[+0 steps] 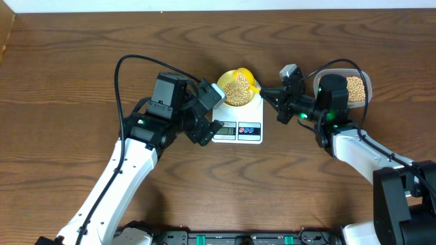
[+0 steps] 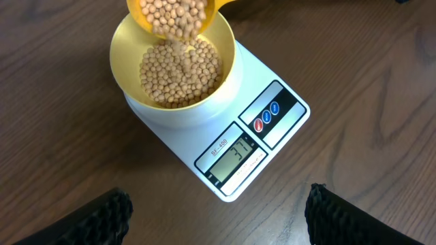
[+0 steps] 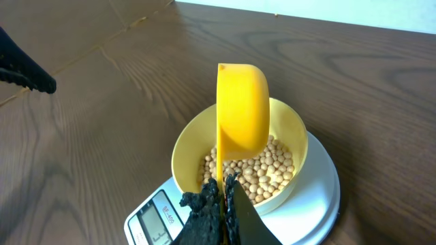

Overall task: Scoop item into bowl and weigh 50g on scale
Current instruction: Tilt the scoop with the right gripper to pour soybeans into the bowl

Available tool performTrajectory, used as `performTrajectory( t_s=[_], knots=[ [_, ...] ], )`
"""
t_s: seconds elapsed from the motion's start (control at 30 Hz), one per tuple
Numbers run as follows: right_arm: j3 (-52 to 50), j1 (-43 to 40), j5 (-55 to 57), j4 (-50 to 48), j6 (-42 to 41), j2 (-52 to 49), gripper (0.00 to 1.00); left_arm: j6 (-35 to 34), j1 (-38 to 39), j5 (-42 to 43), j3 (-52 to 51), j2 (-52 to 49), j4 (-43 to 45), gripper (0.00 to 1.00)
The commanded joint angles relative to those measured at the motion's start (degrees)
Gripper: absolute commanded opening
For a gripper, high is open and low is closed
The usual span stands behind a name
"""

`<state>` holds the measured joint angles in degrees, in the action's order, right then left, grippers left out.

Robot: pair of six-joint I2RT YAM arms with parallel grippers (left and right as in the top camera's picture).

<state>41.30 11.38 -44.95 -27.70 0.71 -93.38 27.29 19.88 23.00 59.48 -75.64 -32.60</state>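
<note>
The pale yellow-green bowl (image 1: 232,86) stands on the white scale (image 1: 255,113) and holds a heap of tan beans (image 1: 238,92). My right gripper (image 1: 268,94) is shut on the handle of the bright yellow scoop (image 3: 242,109), which is tipped over the bowl (image 3: 184,146) and spills beans (image 2: 180,71) into it. In the left wrist view the scoop (image 2: 174,13) hangs above the bowl (image 2: 122,41), and the scale (image 2: 279,146) has digits lit on its display (image 2: 231,158). My left gripper (image 2: 218,211) is open and empty beside the scale's display edge.
A clear plastic tub (image 1: 366,80) with more beans stands at the right, behind my right arm. Brown wooden table (image 1: 68,68) lies all around. The left gripper's finger (image 3: 27,71) shows at the left of the right wrist view.
</note>
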Motion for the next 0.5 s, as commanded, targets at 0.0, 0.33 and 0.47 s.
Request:
performTrajectory(
  t_s=[0.0, 0.33, 0.47],
  knots=[
    [0.52, 0.42, 0.02, 0.15, 2.01, -0.79, 0.01, 0.76, -0.26, -0.09, -0.39, 0.42, 0.04, 0.84],
    [0.52, 0.42, 0.02, 0.13, 2.82, -0.79, 0.01, 0.76, -0.26, -0.09, -0.39, 0.42, 0.04, 0.84],
    [0.52, 0.42, 0.02, 0.13, 3.26, -0.79, 0.01, 0.76, -0.26, -0.09, -0.39, 0.42, 0.04, 0.84]
  ],
)
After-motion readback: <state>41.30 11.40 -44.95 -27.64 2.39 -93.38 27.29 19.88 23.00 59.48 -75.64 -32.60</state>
